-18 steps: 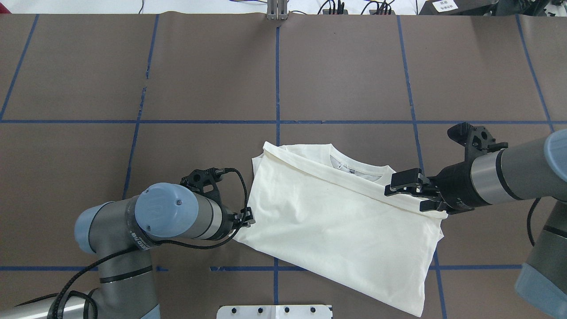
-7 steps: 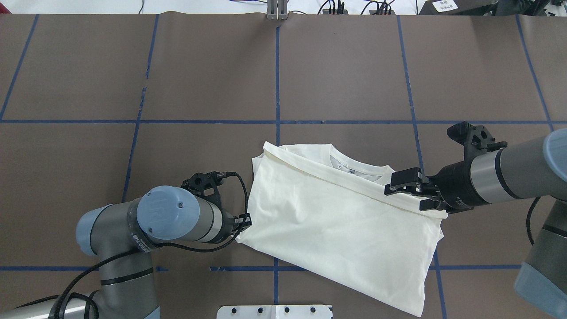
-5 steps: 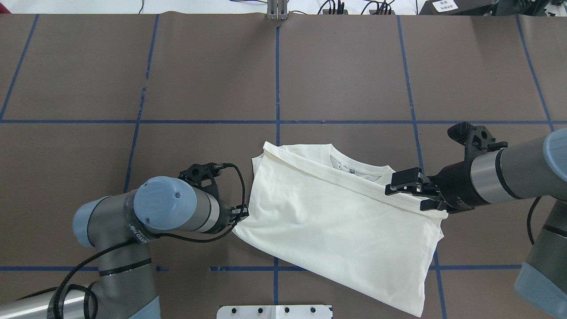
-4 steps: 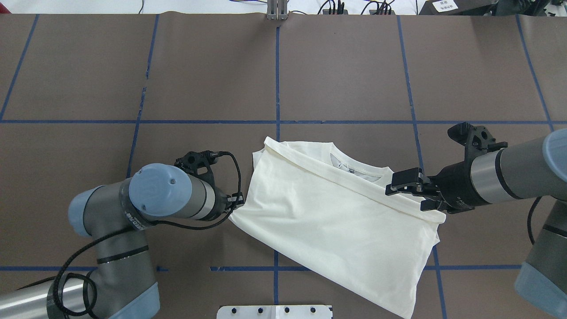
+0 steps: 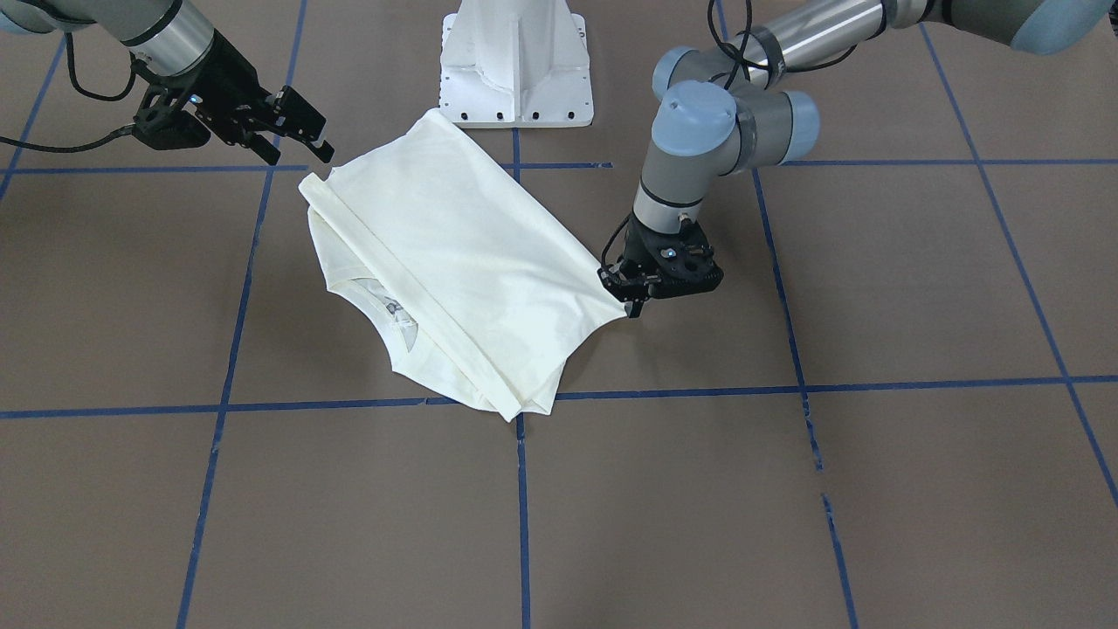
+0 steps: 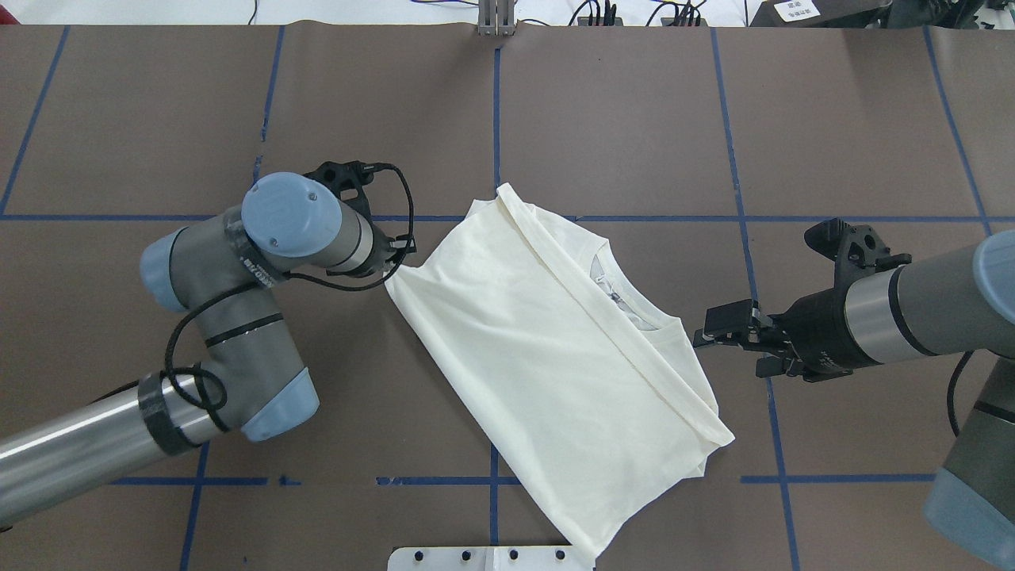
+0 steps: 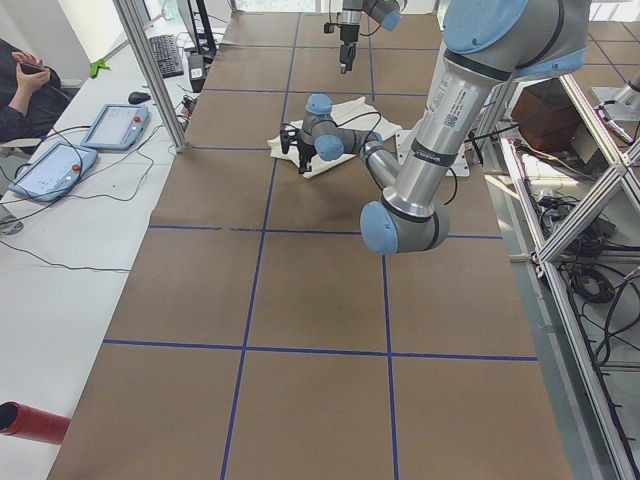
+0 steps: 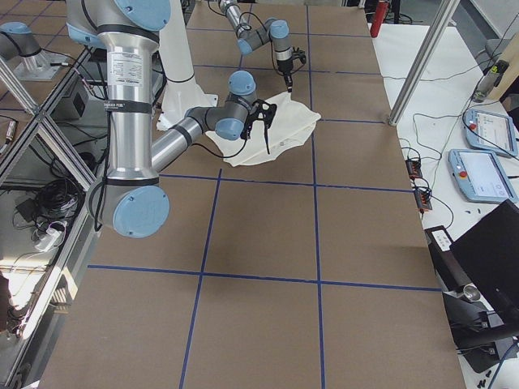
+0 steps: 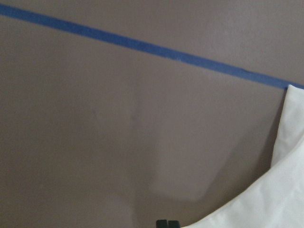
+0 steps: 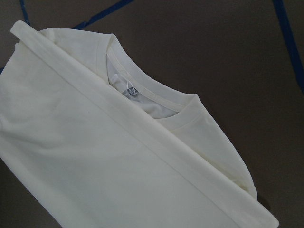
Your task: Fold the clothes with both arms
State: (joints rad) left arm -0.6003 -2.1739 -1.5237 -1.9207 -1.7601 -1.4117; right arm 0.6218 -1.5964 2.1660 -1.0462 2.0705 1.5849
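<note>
- The cream long-sleeved cotton T-shirt [image 6: 547, 357] lies part-folded, plain side up, on the brown paper-covered worktop [image 6: 238, 119]. It sits towards the worktop edge nearest the robot, about midway along that edge.
- Its near corner reaches the white pedestal base plate [image 6: 492, 557]. Its sides run askew to the blue tape lines [image 6: 497, 143].
- A long folded band crosses the garment diagonally. The round neckline with its small neck label [image 10: 131, 91] is exposed beside that band.
- The left claw [image 5: 631, 301] is clenched on one corner of the T-shirt. The cloth draws out to a point at its tips, and the left wrist view shows the tips pressed together at the fabric edge.
- The right claw [image 6: 718, 329] is released and grasps nothing. It hangs just beside the shoulder edge of the garment; we see no contact.
- We judge the step in hand to be squaring the half-folded garment on the worktop by its held corner.
- We judge that the next move calls for the left claw to let go of its corner once the garment is squared, while the right claw stays open and idle.
- Risk noted: a one-sided pull may spill the band fold.
</note>
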